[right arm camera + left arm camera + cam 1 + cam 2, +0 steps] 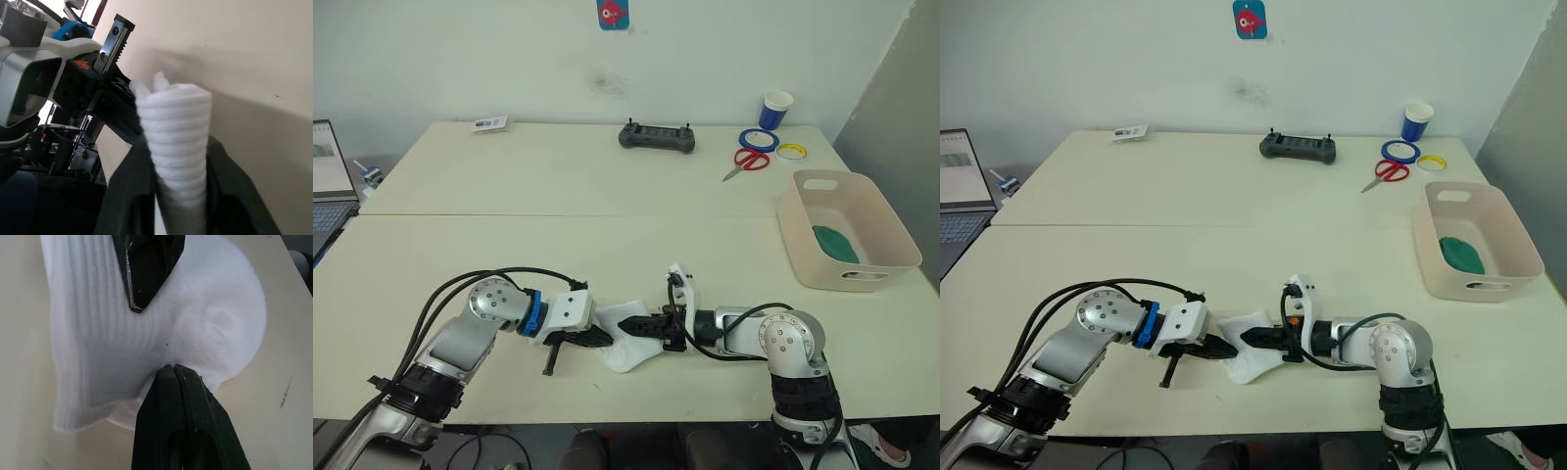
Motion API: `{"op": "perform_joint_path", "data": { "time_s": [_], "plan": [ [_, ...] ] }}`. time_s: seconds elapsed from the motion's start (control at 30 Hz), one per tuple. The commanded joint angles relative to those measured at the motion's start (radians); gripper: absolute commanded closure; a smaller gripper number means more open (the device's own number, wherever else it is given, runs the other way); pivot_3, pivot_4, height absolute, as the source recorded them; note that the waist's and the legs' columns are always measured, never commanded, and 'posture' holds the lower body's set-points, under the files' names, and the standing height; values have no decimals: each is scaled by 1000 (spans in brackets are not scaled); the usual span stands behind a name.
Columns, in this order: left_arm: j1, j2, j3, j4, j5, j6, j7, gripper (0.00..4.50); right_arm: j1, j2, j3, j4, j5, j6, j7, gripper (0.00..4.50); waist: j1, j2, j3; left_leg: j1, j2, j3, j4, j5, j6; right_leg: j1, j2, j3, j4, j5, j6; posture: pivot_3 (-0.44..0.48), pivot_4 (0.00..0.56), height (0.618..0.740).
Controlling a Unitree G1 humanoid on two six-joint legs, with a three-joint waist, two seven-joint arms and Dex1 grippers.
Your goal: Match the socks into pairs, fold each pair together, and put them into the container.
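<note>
My two claws meet nose to nose over the white socks (625, 343), soft ribbed cotton lying bunched on the smooth cream table (607, 245). My left claw (172, 369) is pressed together, pinching a fold at the rounded toe. My right claw (178, 161) grips the ribbed roll between its fingers. Well off beyond my right claw sits the container (891, 245), a pale rounded plastic tub holding a dark green sock (835, 244). Farther back lie red scissors (749, 161), tape rings (759, 139), a blue cup (775, 109) and a black controller (657, 137).
</note>
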Motion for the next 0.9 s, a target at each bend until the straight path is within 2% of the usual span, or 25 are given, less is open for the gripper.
{"op": "perform_joint_path", "data": {
  "time_s": [0.03,0.17,0.3,0.37,0.43,0.53,0.6,0.7,0.77,0.9],
  "plan": [
    [0,9,14,21,2,63,13,4500,7,4,-15,-46,29,-8,-5,4467,0,0,0,0,0,0,0,0,0,0,0,0,0,0,0,0,150,740],
    [-13,3,41,4,-32,123,35,4500,33,16,-35,-77,29,1,-38,4467,1,0,0,0,0,0,0,0,0,0,0,0,0,0,0,0,150,740],
    [-64,-48,95,-84,-181,331,66,4500,102,-41,-137,-259,63,29,-73,4467,9,0,3,-2,0,-1,0,0,0,-1,0,-1,0,0,0,0,150,740],
    [-109,-87,103,-113,-216,401,99,4500,131,-56,-207,-342,90,53,-94,4467,19,0,3,-4,-1,-1,1,0,0,-2,-1,-2,-1,0,1,0,150,740],
    [-185,-170,103,-117,-217,445,188,4500,170,-84,-289,-443,110,80,-119,4467,35,0,4,-4,-2,-1,1,0,0,-1,-2,-1,-2,0,1,0,150,740],
    [-294,-289,90,-100,-209,493,287,4500,208,-44,-453,-562,161,131,-173,4467,45,-1,4,-5,-3,-1,2,0,0,-1,-2,-2,-2,0,3,0,150,740],
    [-370,-359,82,-87,-221,527,320,4132,240,-30,-561,-643,210,141,-196,4500,43,0,4,-4,-3,-1,2,0,0,0,-2,-1,-2,0,3,0,150,740],
    [-449,-431,83,-75,-245,569,340,3298,300,-96,-690,-740,279,119,-206,4500,38,0,4,-4,-2,-1,1,0,0,-1,-1,-1,-2,0,3,0,150,740],
    [-482,-450,72,-81,-262,598,326,2648,338,-168,-805,-767,346,73,-222,4500,32,1,4,-4,-2,0,1,0,0,-1,-1,-1,-2,0,3,0,150,740],
    [-538,-468,46,-68,-272,600,292,1451,394,-399,-985,-721,559,-74,-305,4500,28,2,6,-3,-3,1,1,0,0,0,-1,1,-2,0,3,0,150,740]
  ]
}}
